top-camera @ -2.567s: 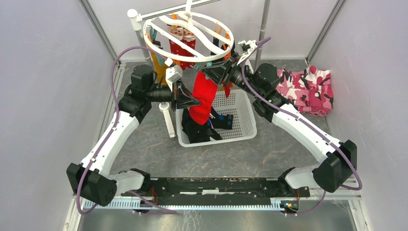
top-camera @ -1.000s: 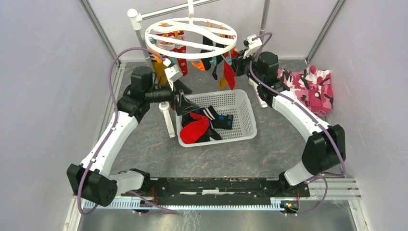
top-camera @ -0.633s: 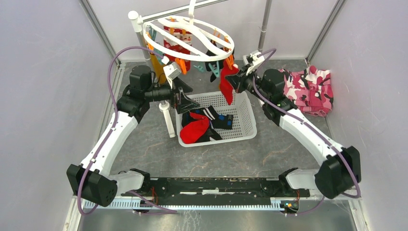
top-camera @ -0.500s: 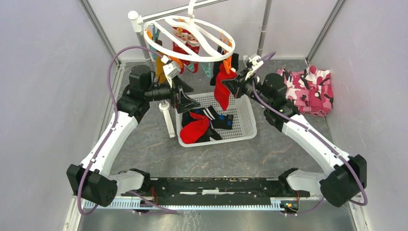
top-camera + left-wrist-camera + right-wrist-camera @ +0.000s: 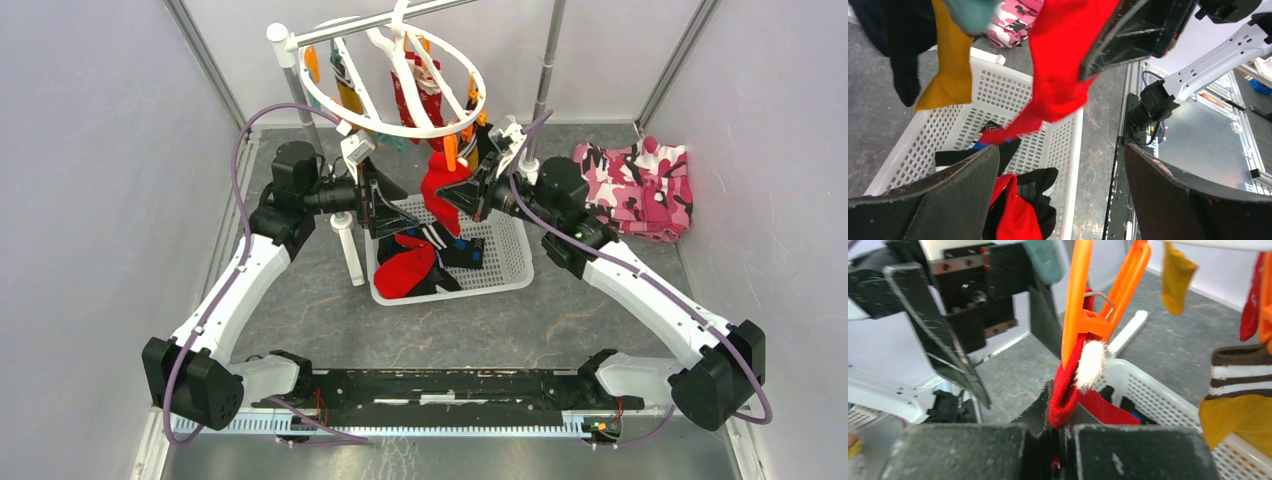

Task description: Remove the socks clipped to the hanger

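The white ring hanger hangs tilted from the rail, with socks clipped under it. My right gripper is shut on the cuff of a red sock. In the right wrist view the gripper pinches the red sock, whose cuff is still held by an orange clip. My left gripper stands open just left of that sock, above the basket's left end. Its view shows the red sock, a mustard sock and a black sock hanging ahead of the left gripper.
A white perforated basket sits below both grippers, with red and black socks inside. A pink camouflage cloth lies at the back right. Rack posts stand behind. A mustard sock with a brown striped cuff hangs to the right.
My right gripper has drawn the red sock leftward and down over the basket, and the hanger has tilted and swung with it. The left arm has barely moved.
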Controlling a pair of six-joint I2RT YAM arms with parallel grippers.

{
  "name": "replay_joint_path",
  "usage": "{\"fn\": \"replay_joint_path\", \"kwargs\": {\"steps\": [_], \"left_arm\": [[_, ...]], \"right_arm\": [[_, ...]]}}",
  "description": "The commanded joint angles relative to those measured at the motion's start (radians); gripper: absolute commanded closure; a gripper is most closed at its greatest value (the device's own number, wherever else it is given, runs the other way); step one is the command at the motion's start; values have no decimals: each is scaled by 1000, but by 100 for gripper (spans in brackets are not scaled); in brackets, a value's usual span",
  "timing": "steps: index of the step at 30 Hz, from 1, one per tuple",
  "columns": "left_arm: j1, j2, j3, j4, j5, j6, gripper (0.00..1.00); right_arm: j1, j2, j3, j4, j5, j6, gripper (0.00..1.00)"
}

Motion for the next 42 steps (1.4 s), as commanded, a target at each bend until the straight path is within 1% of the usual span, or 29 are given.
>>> {"fn": "replay_joint_path", "kwargs": {"steps": [1,8,12,17,19,21,23,25,26,27,29,30,32,35,38,42], "left_arm": [[-8,-27,-27,106,48,-86,0],[-9,7,-3,150,50,-58,0],[-9,29,9,163,103,-64,0],[-9,27,1,153,161,-47,10],[-9,28,1,152,183,-49,17],[-8,31,6,148,193,-49,30],[-10,31,10,147,195,-51,47],[-9,30,13,145,187,-56,72],[-9,30,13,144,180,-63,81],[-9,29,13,142,176,-67,85],[-10,29,13,140,166,-80,86],[-9,30,14,137,167,-85,86],[-8,29,15,128,167,-88,86],[-9,24,12,125,173,-92,87],[-9,20,14,125,179,-97,87],[-10,21,19,125,199,-101,88]], "right_arm": [[46,13,48,92,-73,83,99],[87,51,55,150,-92,129,97],[94,64,61,171,-94,149,97],[94,67,53,210,-114,186,97],[94,72,51,224,-126,202,95],[93,74,48,228,-128,209,91],[93,74,44,232,-125,215,85],[94,71,39,228,-112,212,76],[93,67,40,222,-91,205,70],[92,62,40,216,-70,196,61],[88,55,51,199,-34,186,45],[85,54,56,200,-24,186,40],[78,57,75,205,1,187,35],[65,68,100,220,36,192,30],[51,96,132,235,48,200,30],[25,144,170,294,21,249,30]]}}
